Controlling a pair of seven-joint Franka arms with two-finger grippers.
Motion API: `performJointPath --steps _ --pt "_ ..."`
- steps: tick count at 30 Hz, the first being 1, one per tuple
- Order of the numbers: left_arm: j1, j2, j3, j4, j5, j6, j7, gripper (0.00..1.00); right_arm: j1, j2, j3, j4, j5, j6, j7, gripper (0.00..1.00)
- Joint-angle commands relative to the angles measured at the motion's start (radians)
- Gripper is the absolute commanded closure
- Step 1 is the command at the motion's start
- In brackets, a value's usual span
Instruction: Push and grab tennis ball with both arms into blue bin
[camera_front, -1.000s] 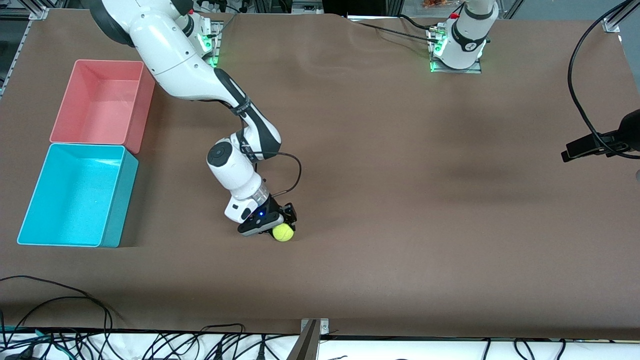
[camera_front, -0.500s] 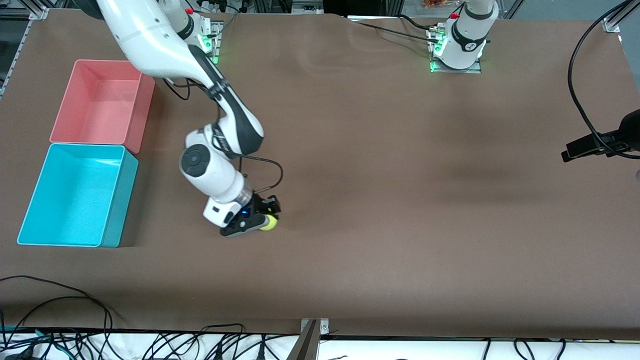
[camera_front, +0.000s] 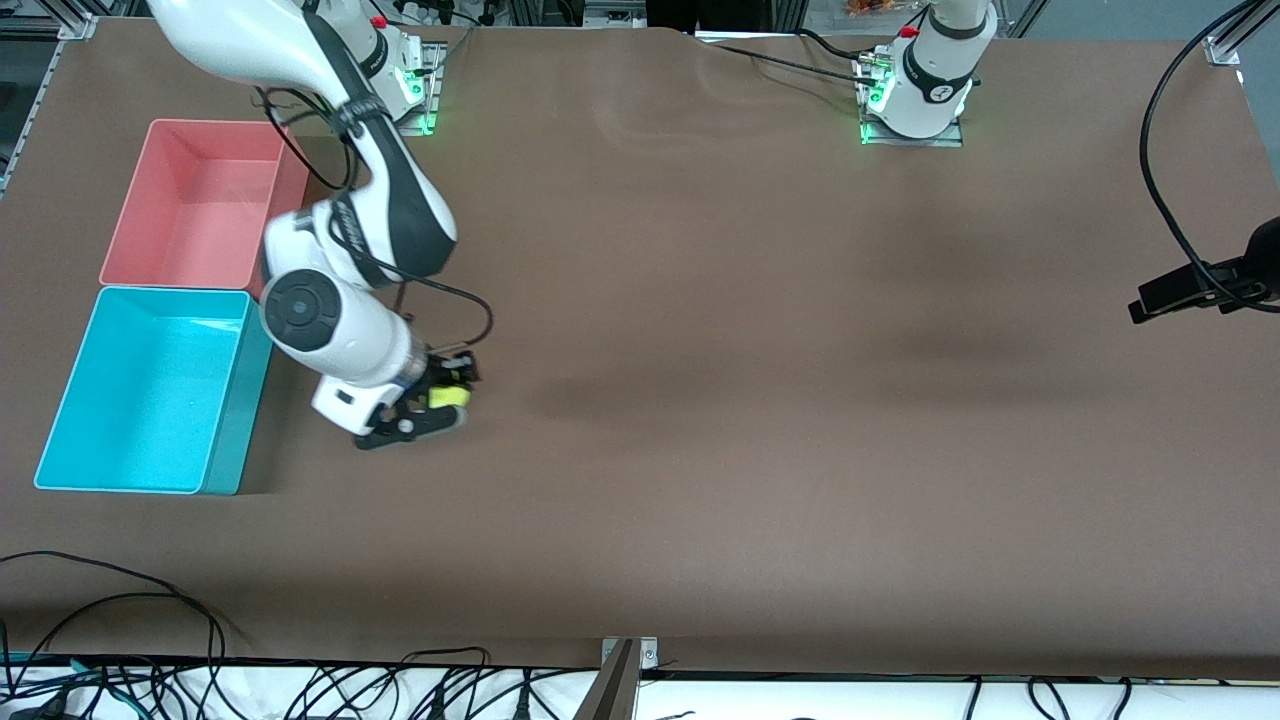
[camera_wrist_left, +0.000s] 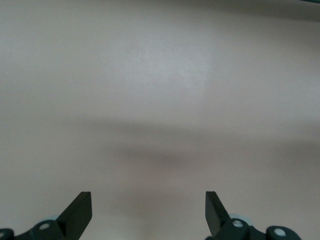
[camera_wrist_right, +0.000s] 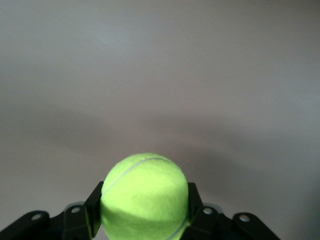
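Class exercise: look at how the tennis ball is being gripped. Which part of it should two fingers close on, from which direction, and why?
Across its widest middle, one finger on each side, coming from above. The tennis ball is round, so any off-centre pinch would squeeze it out. The right gripper is shut on it just this way, over the brown table beside the blue bin. The left gripper waits open.

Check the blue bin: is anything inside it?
Nothing shows inside the blue bin; its floor looks bare, though the right arm covers one corner. The tennis ball is clamped in the right gripper, over the table beside the bin.
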Motion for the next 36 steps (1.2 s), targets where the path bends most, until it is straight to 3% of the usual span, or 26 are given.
performJointPath --steps 1,5,16,26,36 --pt "-0.094 -0.069 0.118 -0.058 -0.041 0.011 0.022 0.0 0.003 -0.069 -0.051 -0.021 -0.07 -0.116 -0.009 0.79" --pt "-0.172 -0.106 0.219 -0.103 -0.087 0.013 0.023 0.0 0.003 -0.091 -0.117 -0.025 -0.073 -0.164 -0.07 0.79" --pt "-0.356 -0.198 0.386 -0.233 -0.11 0.036 0.023 0.0 0.003 -0.143 -0.311 -0.074 -0.073 -0.202 -0.291 0.79" --pt "-0.398 -0.212 0.423 -0.261 -0.132 0.068 0.022 0.0 -0.015 -0.141 -0.451 -0.147 -0.061 -0.143 -0.423 0.8" --pt "-0.401 -0.212 0.42 -0.258 -0.127 0.06 0.022 0.0 -0.096 -0.134 -0.453 -0.279 -0.058 0.003 -0.466 0.8"
